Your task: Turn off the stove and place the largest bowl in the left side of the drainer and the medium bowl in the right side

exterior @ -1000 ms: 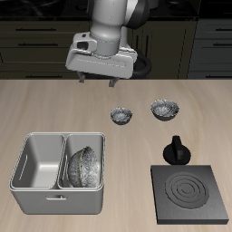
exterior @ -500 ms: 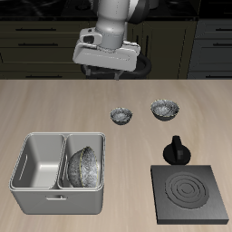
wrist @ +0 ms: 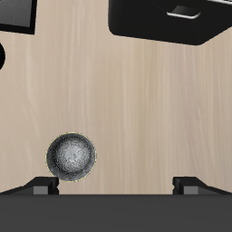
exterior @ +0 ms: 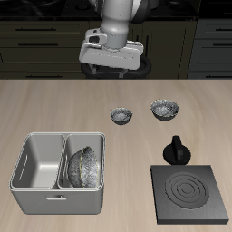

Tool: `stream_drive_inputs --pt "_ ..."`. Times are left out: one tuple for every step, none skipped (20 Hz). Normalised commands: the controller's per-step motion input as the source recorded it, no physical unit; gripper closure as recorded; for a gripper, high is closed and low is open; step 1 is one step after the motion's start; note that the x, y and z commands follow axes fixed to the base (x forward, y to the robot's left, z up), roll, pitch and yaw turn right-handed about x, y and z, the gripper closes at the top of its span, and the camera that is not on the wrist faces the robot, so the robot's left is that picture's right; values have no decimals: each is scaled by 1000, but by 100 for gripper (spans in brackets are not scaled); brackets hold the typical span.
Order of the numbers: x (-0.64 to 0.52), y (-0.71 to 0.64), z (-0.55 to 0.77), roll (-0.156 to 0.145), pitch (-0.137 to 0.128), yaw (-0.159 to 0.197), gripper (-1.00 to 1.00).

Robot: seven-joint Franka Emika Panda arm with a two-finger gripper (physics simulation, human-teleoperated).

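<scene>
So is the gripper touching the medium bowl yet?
Apart. The exterior view shows the gripper raised well above the table, holding nothing, while the medium bowl sits alone on the tabletop.

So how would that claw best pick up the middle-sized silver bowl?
Probably by its rim. The medium bowl sits upright and open, apart from the tiny bowl, so the gripper could come straight down from above, one finger inside the wall and one outside.

The widest shiny silver crinkled-metal bowl (exterior: 83, 166) was partly hidden by the light grey metal drainer's (exterior: 56, 196) walls, the wrist view's edge cut the dark side of the drainer, and the gripper's (exterior: 111, 75) fingers were too small to judge.
</scene>
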Motion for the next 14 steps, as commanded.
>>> stream_drive_inputs --pt "-29 152 -72 -14 35 -34 -100" --pt "-269 289 -41 65 -63 112 -100" --pt "-165 14 -102 -57 24 -50 -100" --pt "-173 264 -156 2 34 -7 -100" --pt "-48 208 -76 63 12 42 -100" --pt "-251 220 -166 -48 -58 -18 -100" --pt "-93 293 -177 126 69 -8 -100" --pt "-52 4 -75 -137 -61 -81 -100" --pt "-31 230 -197 -65 -36 -5 -100" --pt "155 70 -169 -23 46 -8 -100" --pt "-67 181 -324 -91 91 -78 -100" --pt "-2 293 -211 58 24 64 -100" --pt "-6 65 -138 40 22 -16 -100" --pt "-289 792 -678 -94 99 16 -100"
